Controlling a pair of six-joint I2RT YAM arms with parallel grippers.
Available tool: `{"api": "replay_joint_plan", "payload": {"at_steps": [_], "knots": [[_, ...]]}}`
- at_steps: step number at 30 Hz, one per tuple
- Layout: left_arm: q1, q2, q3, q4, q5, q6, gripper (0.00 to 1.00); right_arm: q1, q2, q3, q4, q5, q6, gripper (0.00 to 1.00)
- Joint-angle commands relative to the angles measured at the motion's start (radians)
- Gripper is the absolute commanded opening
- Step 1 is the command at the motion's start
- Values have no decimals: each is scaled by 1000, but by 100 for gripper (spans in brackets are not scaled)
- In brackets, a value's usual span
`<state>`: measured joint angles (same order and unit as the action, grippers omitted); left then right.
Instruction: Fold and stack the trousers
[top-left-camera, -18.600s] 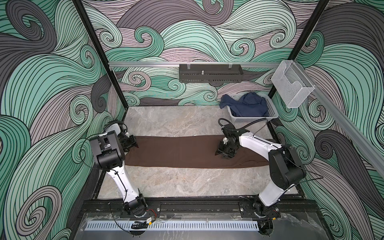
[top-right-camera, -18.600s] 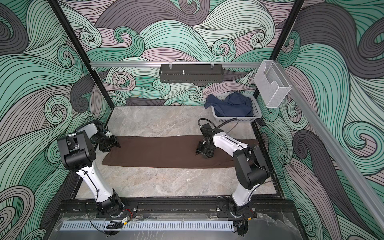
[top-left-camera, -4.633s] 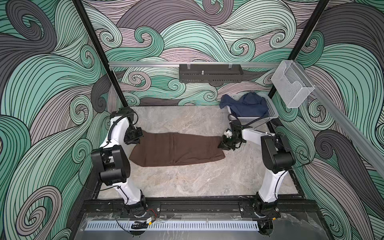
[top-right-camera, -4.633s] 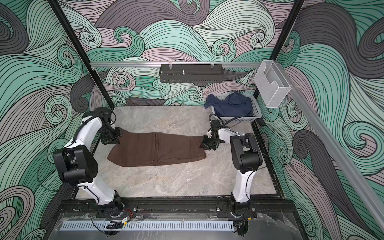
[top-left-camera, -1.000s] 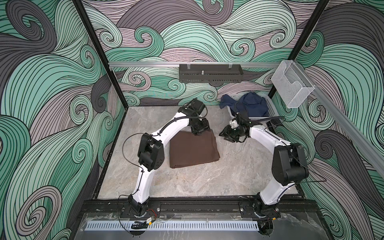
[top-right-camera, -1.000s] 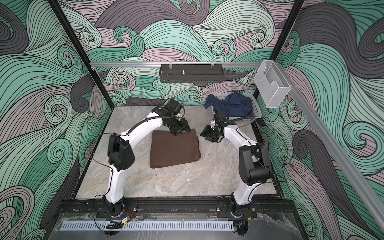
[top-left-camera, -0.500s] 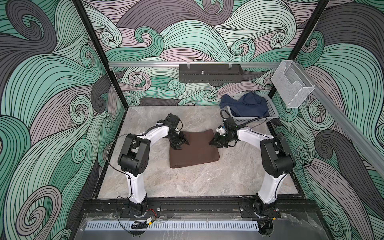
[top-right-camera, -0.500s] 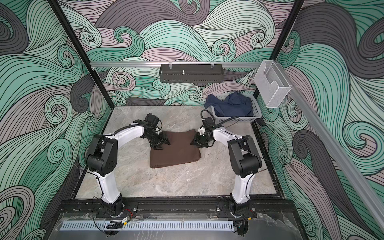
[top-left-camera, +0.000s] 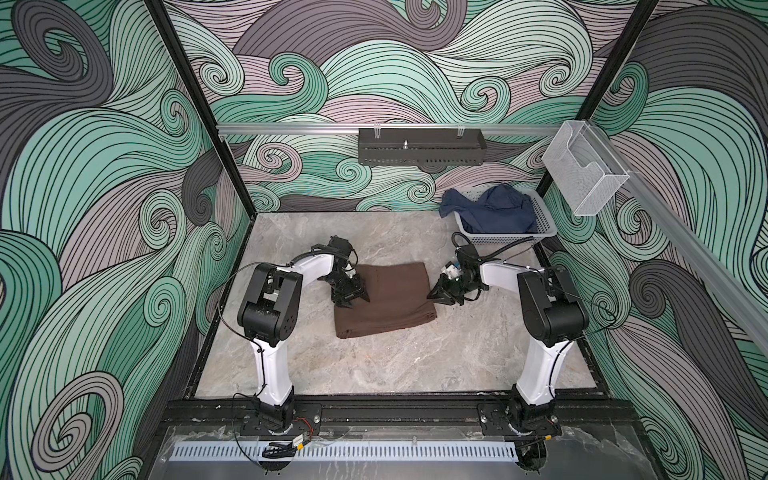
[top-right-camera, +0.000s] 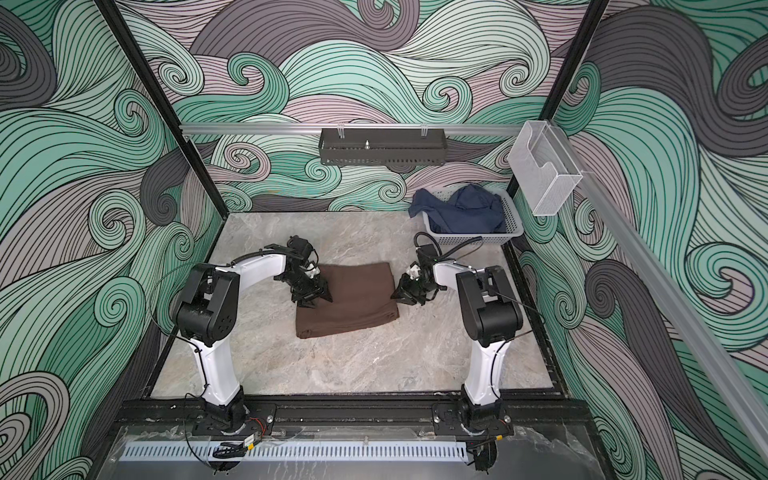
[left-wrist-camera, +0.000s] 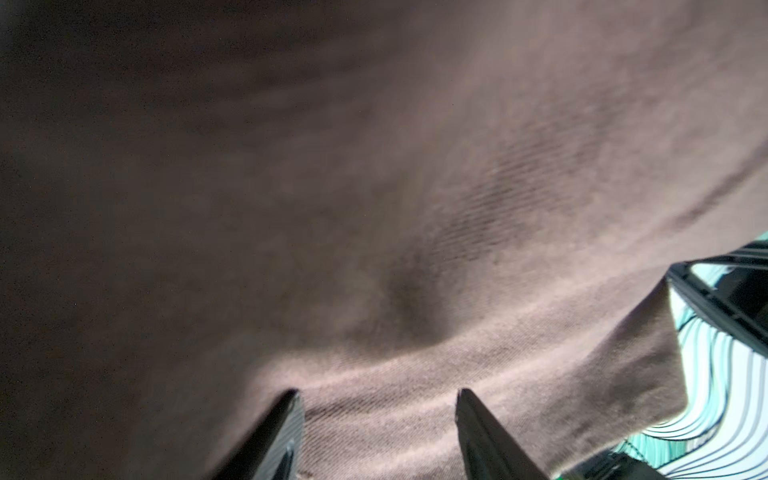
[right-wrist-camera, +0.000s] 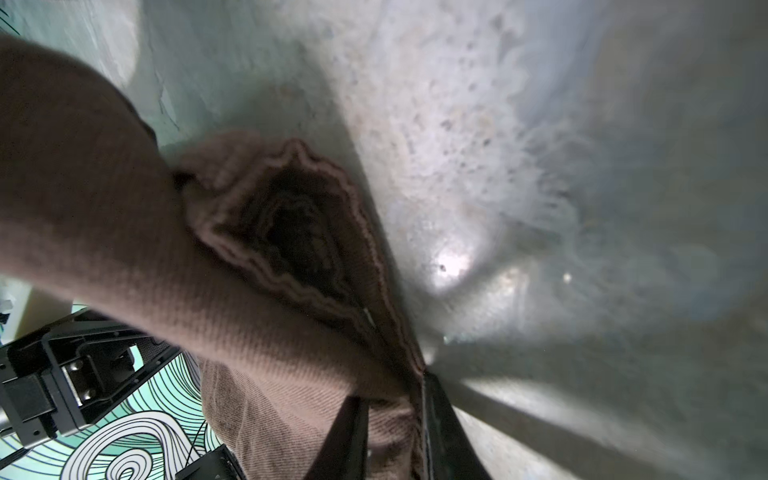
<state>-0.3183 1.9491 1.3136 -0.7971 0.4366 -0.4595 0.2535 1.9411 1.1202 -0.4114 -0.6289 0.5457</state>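
**Trousers folded mid-table, right gripper pinched on the edge**

Nearest you is the marble table (top-left-camera: 395, 365) and the two arm bases at its front rail. The trousers (top-left-camera: 384, 301) lie mid-table, folded down to a rough brown rectangle. They lie flat and a bit skewed, and both top views show this (top-right-camera: 347, 299).

Your left gripper (top-left-camera: 353, 296) sits on the bundle's left edge, tips angled down onto the cloth. In the left wrist view that gripper (left-wrist-camera: 376, 395) has its jaws spread apart, with only the tips resting on the top layer. Nothing is clamped, and brown cloth (left-wrist-camera: 374, 208) fills nearly the whole frame.

Your right gripper (top-left-camera: 434, 296) is low at the bundle's right edge. In the right wrist view its (right-wrist-camera: 395, 399) jaws are drawn close, with the stacked cloth edge (right-wrist-camera: 124, 249) caught between them. The layers fan open just past the tips, with bare table beside them.

Further back in the far right corner stands a grey basket (top-left-camera: 503, 239). A navy garment (top-left-camera: 494, 212) is heaped in it and spills over its left rim. On the back wall rail hangs a black tray (top-left-camera: 419, 151). A clear holder (top-left-camera: 582, 174) hangs on the right rail.
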Motion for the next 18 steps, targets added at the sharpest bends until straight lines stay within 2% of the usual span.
{"api": "replay_joint_plan", "payload": {"at_steps": [1, 6, 9, 14, 18], "knots": [[6, 33, 27, -131, -128, 75, 63, 51, 32, -21, -80, 86, -15, 25], [42, 74, 120, -240, -311, 138, 64, 136, 55, 1, -30, 64, 67, 24], [74, 93, 182, -285, -367, 171, 65, 189, 68, 38, 3, 43, 126, 24], [95, 38, 253, -340, -416, 186, 65, 233, 29, 127, -26, 62, 145, 25], [94, -104, 277, -347, -407, 158, 68, 230, -86, 179, -90, 165, 90, 31]]}}
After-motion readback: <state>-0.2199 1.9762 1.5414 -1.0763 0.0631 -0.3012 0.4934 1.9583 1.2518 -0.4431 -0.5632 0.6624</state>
